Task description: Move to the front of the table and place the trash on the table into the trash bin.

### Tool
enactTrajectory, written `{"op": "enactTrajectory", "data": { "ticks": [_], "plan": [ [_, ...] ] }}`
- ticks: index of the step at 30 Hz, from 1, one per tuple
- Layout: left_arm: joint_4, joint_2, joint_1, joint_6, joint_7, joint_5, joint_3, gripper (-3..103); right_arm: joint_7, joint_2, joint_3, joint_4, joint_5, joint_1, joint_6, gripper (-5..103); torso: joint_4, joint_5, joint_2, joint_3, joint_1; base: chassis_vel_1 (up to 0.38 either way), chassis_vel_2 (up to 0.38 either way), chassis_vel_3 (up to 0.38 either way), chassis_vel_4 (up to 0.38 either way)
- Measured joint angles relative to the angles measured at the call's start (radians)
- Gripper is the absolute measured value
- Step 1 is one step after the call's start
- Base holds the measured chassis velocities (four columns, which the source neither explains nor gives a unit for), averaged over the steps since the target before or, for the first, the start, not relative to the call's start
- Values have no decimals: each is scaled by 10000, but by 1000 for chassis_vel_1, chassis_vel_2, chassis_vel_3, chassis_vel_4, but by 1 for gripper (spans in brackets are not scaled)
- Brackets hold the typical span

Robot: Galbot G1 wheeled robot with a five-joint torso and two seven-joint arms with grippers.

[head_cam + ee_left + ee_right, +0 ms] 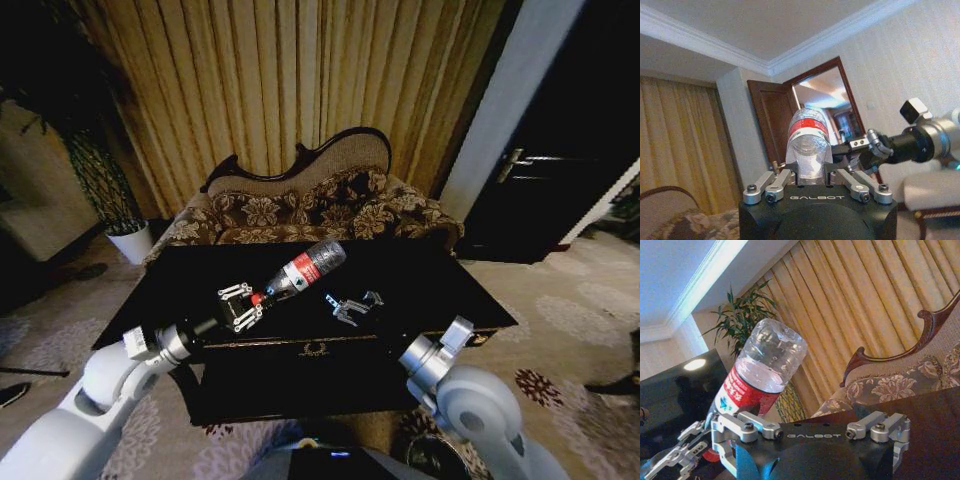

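Gold curtains back the glossy black carved table [440, 290]. Above it, the clear red-labelled plastic bottle [305, 270], judged light and crushable, is clenched at its neck by the left gripper [243, 305]; the right gripper [352, 308] is released.

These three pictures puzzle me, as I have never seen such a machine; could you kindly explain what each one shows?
It is a two-armed robot facing a glossy black table. The wide picture comes from a camera on its head; the other two come from cameras on its wrists. The left tool is shut on the cap end of a clear plastic bottle with a red label, lifted over the table. The left wrist view looks along that bottle towards a door. The right tool hangs open beside it, holding nothing. Behind stand a floral sofa and curtains.
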Motion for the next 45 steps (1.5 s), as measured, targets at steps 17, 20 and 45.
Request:
{"op": "enactTrajectory", "data": {
  "ticks": [17, 20, 45],
  "plan": [
    [198, -377, 36, -176, 928, -16, -348, 24, 2, 19, 373, 0, 963, 136, -121, 100, 1, 0, 0, 0, 0, 0, 0, 0, 0],
    [172, -348, 66, -181, 977, -20, -496, 24, 1, 11, 371, 0, 1101, 96, -147, 100, -1, -1, 0, 0, 0, 0, 0, 0, 0],
    [444, -471, 410, -461, 1323, -186, -1996, 24, -3, 188, 576, -998, 85, 176, 416, 100, 0, 0, 0, 0, 0, 0, 0, 0, 0]
  ]
}}
